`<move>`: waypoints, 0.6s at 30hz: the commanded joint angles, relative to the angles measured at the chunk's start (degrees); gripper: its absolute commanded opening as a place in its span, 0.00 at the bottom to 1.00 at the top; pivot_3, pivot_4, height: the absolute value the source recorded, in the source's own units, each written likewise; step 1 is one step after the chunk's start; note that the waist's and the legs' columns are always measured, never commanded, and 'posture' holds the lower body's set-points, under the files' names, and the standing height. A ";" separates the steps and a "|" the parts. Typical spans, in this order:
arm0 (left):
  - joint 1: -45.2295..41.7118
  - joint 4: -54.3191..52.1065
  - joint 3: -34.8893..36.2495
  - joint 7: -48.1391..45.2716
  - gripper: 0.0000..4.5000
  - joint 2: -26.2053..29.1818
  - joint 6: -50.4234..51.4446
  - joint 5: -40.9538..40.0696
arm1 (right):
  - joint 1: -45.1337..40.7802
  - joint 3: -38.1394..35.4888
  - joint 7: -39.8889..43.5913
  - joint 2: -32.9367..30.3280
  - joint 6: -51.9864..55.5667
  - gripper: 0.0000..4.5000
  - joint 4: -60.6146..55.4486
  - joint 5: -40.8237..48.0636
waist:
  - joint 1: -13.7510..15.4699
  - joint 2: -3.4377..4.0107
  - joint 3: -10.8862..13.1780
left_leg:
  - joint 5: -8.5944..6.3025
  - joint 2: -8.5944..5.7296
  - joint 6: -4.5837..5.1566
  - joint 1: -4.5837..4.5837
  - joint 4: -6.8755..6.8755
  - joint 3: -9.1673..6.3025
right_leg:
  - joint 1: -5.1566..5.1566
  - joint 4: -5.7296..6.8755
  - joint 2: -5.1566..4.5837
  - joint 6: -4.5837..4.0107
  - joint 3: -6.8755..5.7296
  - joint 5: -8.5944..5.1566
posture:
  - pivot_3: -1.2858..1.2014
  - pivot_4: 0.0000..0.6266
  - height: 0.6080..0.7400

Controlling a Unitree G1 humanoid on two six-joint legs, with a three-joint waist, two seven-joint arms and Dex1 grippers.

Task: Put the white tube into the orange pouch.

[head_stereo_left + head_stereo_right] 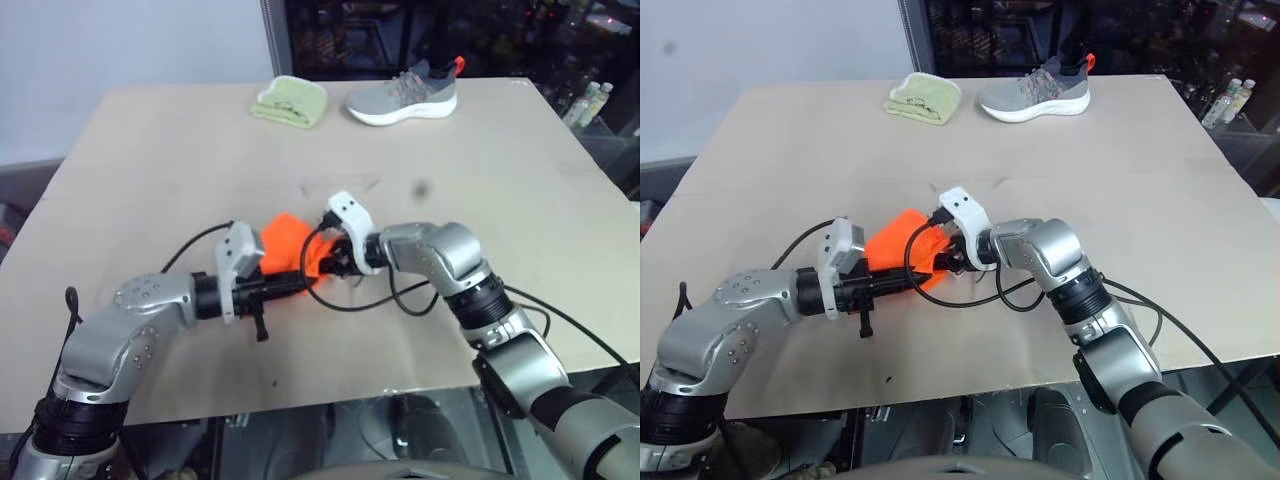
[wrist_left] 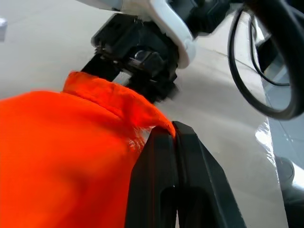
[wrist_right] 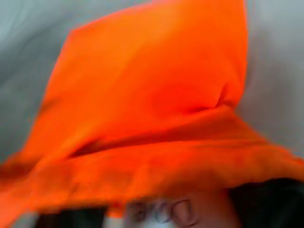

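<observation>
At frame centre, the left gripper [image 1: 297,284] had its jaws clenched on the bright orange soft fabric pouch [image 1: 288,243]. The right gripper [image 1: 322,262] touched its rim; jaw state indeterminable.

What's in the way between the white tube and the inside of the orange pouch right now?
Nothing visible. The left gripper pinches the rim of the orange pouch, and the white tube sits right at the pouch's mouth by the right gripper.

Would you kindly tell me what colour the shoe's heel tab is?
Orange-red, on the grey shoe with a white sole; clearest in the left eye view.
</observation>
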 commanded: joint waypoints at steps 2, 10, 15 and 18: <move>-5.28 6.25 7.09 4.09 0.00 -1.24 5.92 -6.96 | 2.56 -5.23 3.06 -6.84 1.69 0.83 -15.63 3.60 | -0.10 0.00 0.01 | 0.00 -0.02 0.00 0.00 0.03 -0.02 | 0.02 -0.01 -0.01 0.01 -0.02 0.00 | 0.52 0.24 1.00; -16.72 16.67 15.23 8.44 0.00 -2.19 16.50 -19.83 | 7.92 -5.94 1.74 -14.90 -0.20 0.83 -25.16 1.03 | -1.23 -0.05 0.02 | 0.00 0.06 0.00 0.08 -0.02 0.01 | 0.02 0.14 0.10 0.00 0.01 -0.01 | 0.52 0.24 1.00; -19.36 16.38 14.69 9.39 0.00 -1.63 19.08 -21.04 | 10.08 5.47 2.10 -17.18 -11.06 0.83 -18.24 -9.09 | -1.67 -0.12 0.02 | 0.00 -0.03 0.00 0.08 0.00 0.09 | 0.03 0.11 0.03 0.01 0.11 -0.01 | 0.52 0.24 1.00; -18.98 15.19 14.34 9.93 0.00 -1.94 19.63 -21.30 | 9.64 9.17 2.69 -14.90 -19.25 0.83 -10.53 -13.60 | -1.82 -0.15 0.06 | 0.00 -0.02 0.00 0.08 0.00 0.14 | 0.00 0.11 0.03 0.00 0.17 0.00 | 0.52 0.24 1.00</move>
